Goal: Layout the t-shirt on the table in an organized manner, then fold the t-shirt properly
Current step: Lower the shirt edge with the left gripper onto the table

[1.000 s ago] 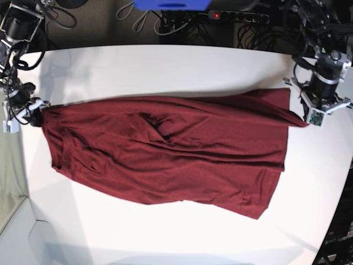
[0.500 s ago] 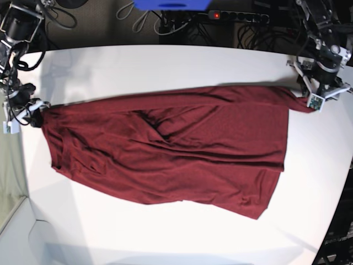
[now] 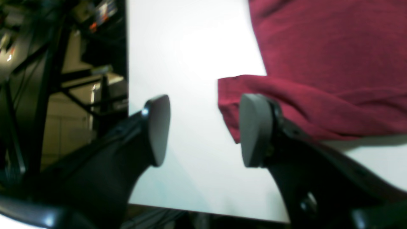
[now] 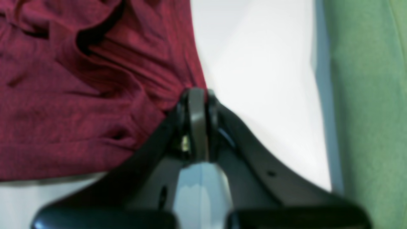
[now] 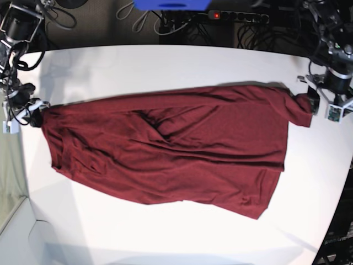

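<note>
Garment: we record one t-shirt (image 5: 165, 149), plain dark maroon knit, lying spread across the middle of the table (image 5: 165, 66), long axis running side to side in the base view, with several creases and a bunched fold near its centre.

Surface: we note the table as white and matte, its bare areas showing on all sides of the t-shirt. No container appears in any view.

Left tool (image 3: 203, 130): we find it just beside the t-shirt's corner at the right end in the base view (image 5: 330, 105). In the left wrist view its two fingers (image 3: 157, 127) stand well apart with bare table between them; it has hold of nothing. A folded maroon corner of the t-shirt (image 3: 241, 92) lies against the inner side of one finger, partly behind it; we cannot tell whether the two touch.

Right tool (image 4: 197, 105): we find it at the opposite end of the t-shirt, at the left in the base view (image 5: 34, 113). In the right wrist view its fingers are pressed together, pinching the gathered edge of the t-shirt (image 4: 95, 89), the cloth puckering into folds toward the grip.

Beside the table at that end, we see a green surface (image 4: 365, 95), apart from the t-shirt.
</note>
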